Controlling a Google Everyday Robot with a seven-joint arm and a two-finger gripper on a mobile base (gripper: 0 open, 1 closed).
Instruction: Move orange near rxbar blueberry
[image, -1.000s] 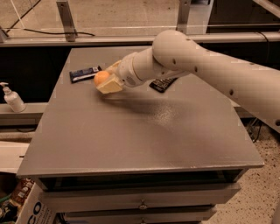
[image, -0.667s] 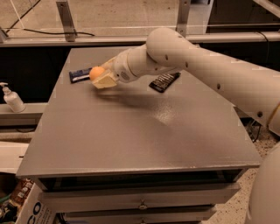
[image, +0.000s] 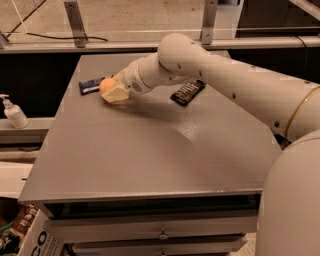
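Note:
The orange (image: 106, 85) is a small round fruit held in my gripper (image: 112, 90) at the far left of the grey table (image: 150, 145). The gripper's cream-coloured fingers (image: 116, 94) are closed around it, low over the tabletop. The rxbar blueberry (image: 91, 85) lies flat right beside the orange, on its left, partly hidden by it. My white arm reaches in from the right across the back of the table.
A black-wrapped bar (image: 188, 92) with white text lies at the back centre, just under my arm. A white pump bottle (image: 13, 112) stands on a ledge left of the table. A cardboard box (image: 30, 235) sits on the floor at the lower left.
My gripper has carried the orange slightly to the left, beside the blue bar, and it still sits right next to the bar.

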